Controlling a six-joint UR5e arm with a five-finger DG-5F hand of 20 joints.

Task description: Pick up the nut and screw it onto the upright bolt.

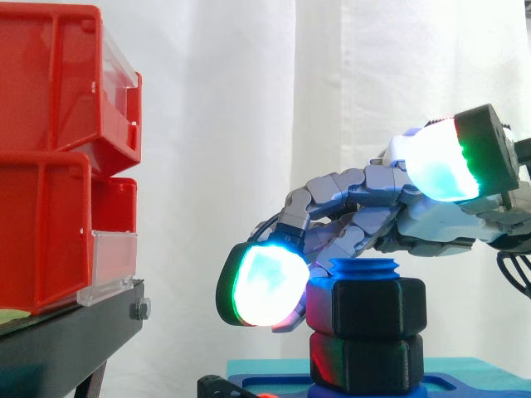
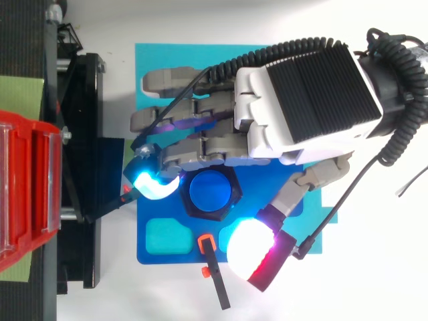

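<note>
Black nut sits threaded on the upright blue bolt, just under the bolt's top, with a second black hex piece directly below it. Hand hangs over the bolt, fingers bent and spread, not clamped on anything. One glowing fingertip is right against the nut's side away from the arm; contact unclear. Thumb pad is clear of the bolt. Red bins are well apart from the bolt.

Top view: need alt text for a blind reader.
The hand reaches over a black nut on the upright blue bolt, one glowing fingertip beside the nut, thumb clear of it. Blue base beneath; red bins at left.
</note>
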